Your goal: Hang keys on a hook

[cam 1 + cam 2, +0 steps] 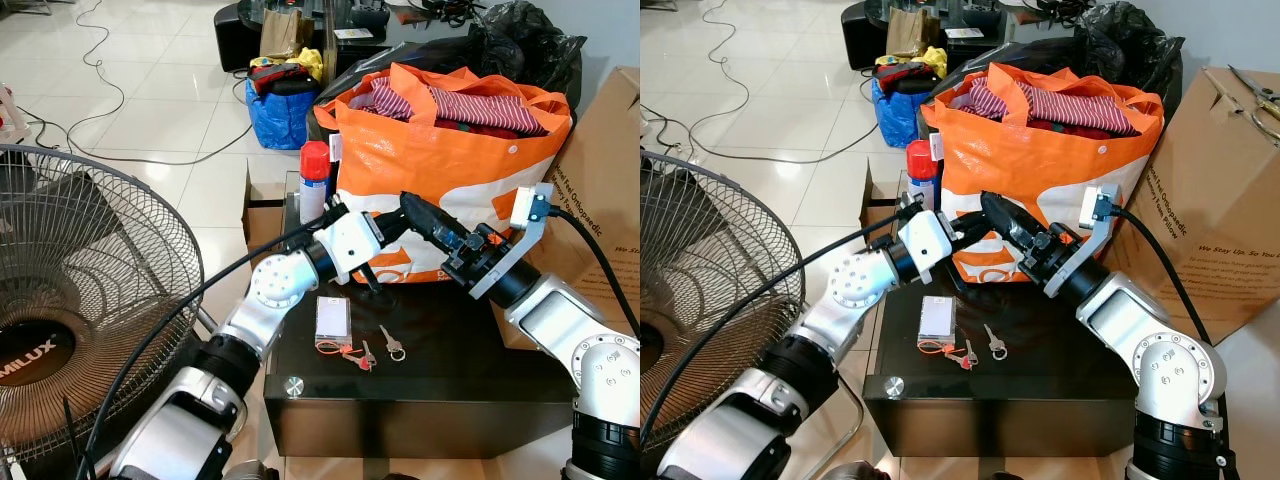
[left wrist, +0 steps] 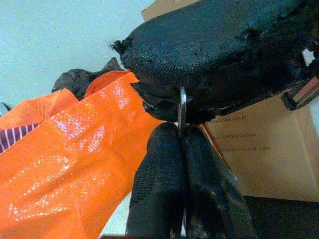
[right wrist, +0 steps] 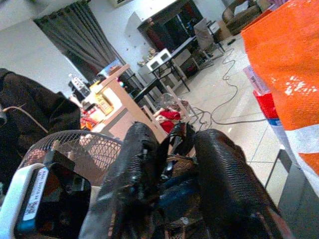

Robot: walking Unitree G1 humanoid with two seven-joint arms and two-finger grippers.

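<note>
**Grippers meeting above the black box**

You are looking at one black box (image 1: 430, 390), and on its top are lying one small white card (image 1: 333, 319), one bunch of keys with an orange tag (image 1: 352, 352) just beside the card, and one separate silver key (image 1: 391, 343) next to the bunch. On the back part of the box are standing one orange bag (image 1: 450, 165) stuffed with striped cloth and one red-capped spray can (image 1: 314, 180). A cardboard carton (image 1: 1215, 210) is sitting to the box's right, a fan (image 1: 80, 300) to its left, on a white tiled floor with cables trailing across it.

Your left gripper (image 2: 182, 149) is hovering above the box, fingers pressed together, pinching a thin metal piece (image 2: 182, 107). Your right gripper (image 3: 169, 164) is meeting it there, fingers parted around the left fingertips.
</note>
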